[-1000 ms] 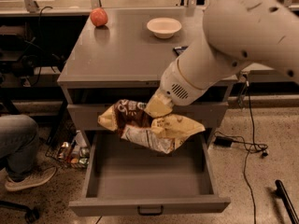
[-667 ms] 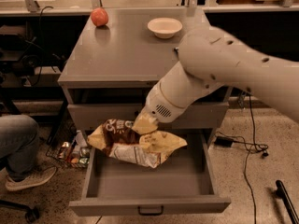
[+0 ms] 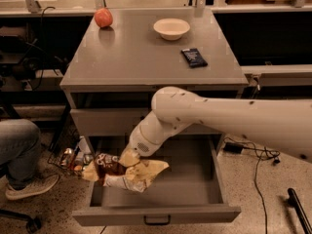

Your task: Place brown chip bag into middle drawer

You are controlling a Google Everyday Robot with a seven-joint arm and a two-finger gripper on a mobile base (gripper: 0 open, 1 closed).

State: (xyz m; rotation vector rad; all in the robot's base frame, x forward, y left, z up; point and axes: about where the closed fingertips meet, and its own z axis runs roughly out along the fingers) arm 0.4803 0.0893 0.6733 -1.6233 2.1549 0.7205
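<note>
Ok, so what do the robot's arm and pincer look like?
The arm is a thick, smooth white tube with scattered small dark dots, narrowing through a rounded wrist with a perforated grille patch. The pincer, over the left of the open drawer, shows a tan tip. No cables show on it.

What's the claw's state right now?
Claw: closed on the crinkled yellow-tan foil chip bag, over the left side of the open grey metal drawer.

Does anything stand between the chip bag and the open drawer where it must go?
Nothing visible does. The gripper holds the bag over the left side of the drawer, whose floor shows bare. Only the bag's left end reaches out past the drawer's left wall.
</note>
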